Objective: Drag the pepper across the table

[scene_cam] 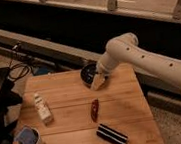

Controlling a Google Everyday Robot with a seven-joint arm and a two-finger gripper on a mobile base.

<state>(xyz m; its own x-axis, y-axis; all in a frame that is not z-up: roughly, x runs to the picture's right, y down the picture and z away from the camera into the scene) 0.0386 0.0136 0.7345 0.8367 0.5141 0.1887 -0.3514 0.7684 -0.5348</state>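
Pointing down — gripper beyond pepper

1. A black-and-white striped block lies toward the near right corner.
2. A white bottle sits by the left edge.
3. A cup stands at the near left corner.
4. A dark round object rests at the far edge, beside the gripper.

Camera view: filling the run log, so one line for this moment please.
gripper: at table far edge, apart from pepper | pepper: lying mid-table | striped block: at near edge
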